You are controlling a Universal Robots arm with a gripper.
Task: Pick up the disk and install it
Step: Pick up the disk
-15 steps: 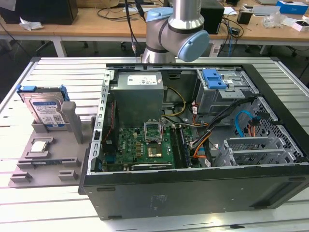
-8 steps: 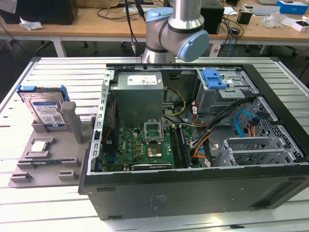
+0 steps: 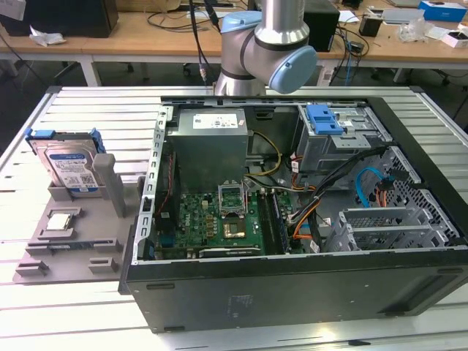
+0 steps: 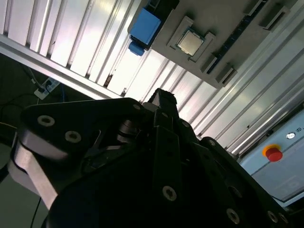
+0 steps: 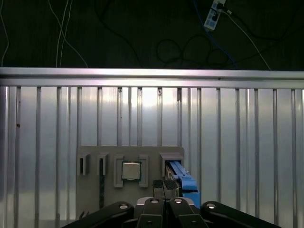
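The disk is a silver hard drive with a white label and a blue frame. It stands on edge in a slot of the grey holder on the slatted table, at the exterior view's left. In both wrist views only its blue edge shows beside the holder. My gripper hangs high above the holder with its fingertips together and nothing between them. It is well apart from the disk. In the second wrist view the gripper shows as a dark body.
An open computer case lies on the table with a grey drive cage and blue latch at its far right. A small square CPU chip sits in the holder. A red button shows beyond.
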